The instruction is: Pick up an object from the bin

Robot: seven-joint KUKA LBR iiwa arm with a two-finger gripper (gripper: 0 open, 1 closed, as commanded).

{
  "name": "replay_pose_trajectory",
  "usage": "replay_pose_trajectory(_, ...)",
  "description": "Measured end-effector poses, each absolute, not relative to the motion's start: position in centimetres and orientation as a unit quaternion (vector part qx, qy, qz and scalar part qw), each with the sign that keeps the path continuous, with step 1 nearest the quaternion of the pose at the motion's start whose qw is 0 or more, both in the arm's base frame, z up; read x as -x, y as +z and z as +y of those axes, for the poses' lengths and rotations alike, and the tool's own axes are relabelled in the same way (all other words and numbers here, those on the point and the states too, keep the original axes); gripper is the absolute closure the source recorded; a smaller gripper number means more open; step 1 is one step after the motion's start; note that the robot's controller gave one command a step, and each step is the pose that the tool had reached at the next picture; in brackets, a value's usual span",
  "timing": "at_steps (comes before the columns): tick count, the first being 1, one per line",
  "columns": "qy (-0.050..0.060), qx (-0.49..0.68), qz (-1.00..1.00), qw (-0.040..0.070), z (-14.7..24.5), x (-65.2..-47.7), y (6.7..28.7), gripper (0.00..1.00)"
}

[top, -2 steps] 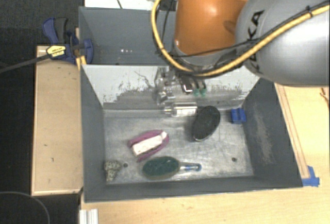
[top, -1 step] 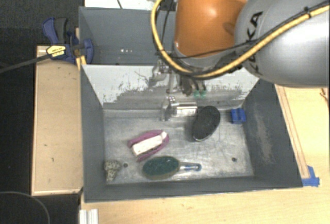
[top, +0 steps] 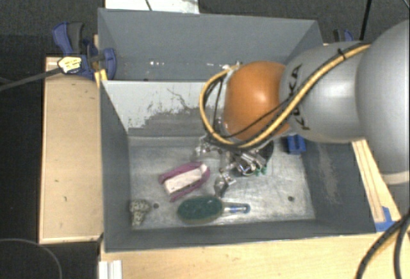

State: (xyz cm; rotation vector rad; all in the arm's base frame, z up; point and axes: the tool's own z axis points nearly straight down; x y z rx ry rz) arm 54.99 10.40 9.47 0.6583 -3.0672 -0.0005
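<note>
Pink-and-white piece (top: 184,179): one, you see it flat and layered, mid-floor of the bin (top: 116,162), just left of the gripper (top: 224,181).
Gripper: low over the floor; you cannot tell how open it is.
Green brush (top: 198,210): one, dark fuzzy oval, near the front wall.
Speckled lump (top: 139,210): one, rough, front-left corner.
Blue piece (top: 295,143): one, by the right wall.

Running on even overhead light, moderately bright. Picking up soft sheen on the orange cover (top: 253,101) just above the gripper (top: 224,183), paler glare on the bin (top: 154,114) wall up-left of it. Throwing soft shadow right of it, under the arm (top: 346,98).
</note>
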Motion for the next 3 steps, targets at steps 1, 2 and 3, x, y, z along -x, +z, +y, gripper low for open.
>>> replay_pose_trajectory(1,0.001,-0.27,-0.963,-0.02,14.0,-51.0,8.4,0.0)
replay_pose_trajectory(2,0.001,-0.27,-0.963,-0.017,14.0,-50.7,8.3,1.0)
replay_pose_trajectory(3,0.0,-0.28,-0.96,-0.005,15.8,-51.6,19.8,1.0)
